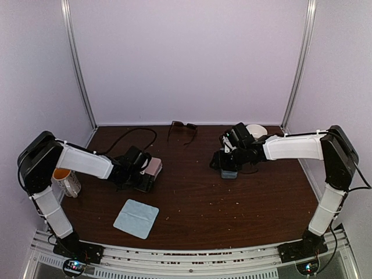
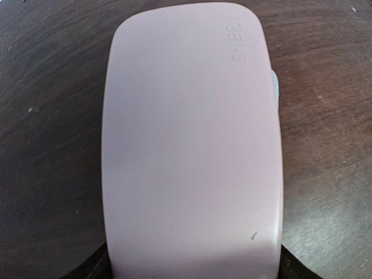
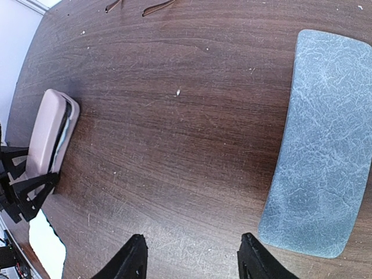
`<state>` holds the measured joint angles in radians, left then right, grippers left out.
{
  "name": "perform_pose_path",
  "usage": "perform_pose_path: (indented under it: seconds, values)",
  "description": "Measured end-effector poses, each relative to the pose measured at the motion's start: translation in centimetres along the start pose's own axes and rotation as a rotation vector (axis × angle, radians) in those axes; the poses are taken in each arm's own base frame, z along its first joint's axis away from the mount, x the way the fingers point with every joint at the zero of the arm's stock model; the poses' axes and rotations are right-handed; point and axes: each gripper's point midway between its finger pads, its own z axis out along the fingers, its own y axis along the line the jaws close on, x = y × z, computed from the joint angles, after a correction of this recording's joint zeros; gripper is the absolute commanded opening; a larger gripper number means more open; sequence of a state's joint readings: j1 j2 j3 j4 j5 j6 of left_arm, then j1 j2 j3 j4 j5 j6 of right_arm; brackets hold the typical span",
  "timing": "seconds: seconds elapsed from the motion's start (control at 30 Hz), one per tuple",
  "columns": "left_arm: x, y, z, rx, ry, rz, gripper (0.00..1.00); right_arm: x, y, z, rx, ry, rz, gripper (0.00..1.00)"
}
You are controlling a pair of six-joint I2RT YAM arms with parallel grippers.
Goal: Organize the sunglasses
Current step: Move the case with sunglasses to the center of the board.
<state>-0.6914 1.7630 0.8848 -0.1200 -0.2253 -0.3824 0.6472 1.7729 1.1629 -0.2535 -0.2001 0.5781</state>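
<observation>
pink case (image 2: 192, 145) with faint embossed lettering (unreadable), gripped by left gripper (image 1: 142, 177), fingers mostly hidden, right gripper (image 3: 192, 261) jaws open beside grey-blue case (image 3: 319, 145)

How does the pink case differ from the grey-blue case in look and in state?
The pink case is smooth; the grey-blue case has a crackled surface. The pink case sits in the left gripper; the grey-blue case lies free beside the open right gripper. Both are oblong with rounded corners.
</observation>
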Motion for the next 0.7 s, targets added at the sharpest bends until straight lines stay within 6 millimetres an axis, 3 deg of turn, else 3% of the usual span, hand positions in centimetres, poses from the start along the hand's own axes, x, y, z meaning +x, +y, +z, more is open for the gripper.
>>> perform_pose_path:
  seconds: [0.27,0.4,0.7]
  values:
    - [2.0,4.4,-1.0,-0.096,-0.003,-0.182,0.72,0.1,0.0,0.0,0.002,0.003,0.001,0.54]
    - [2.7,5.9,-1.3,-0.128,-0.006,-0.253,0.80,0.1,-0.1,0.0,0.002,0.004,0.002,0.54]
    - [3.7,7.0,-2.0,-0.162,0.001,-0.287,0.97,0.1,-0.1,-0.1,0.007,0.009,-0.001,0.54]
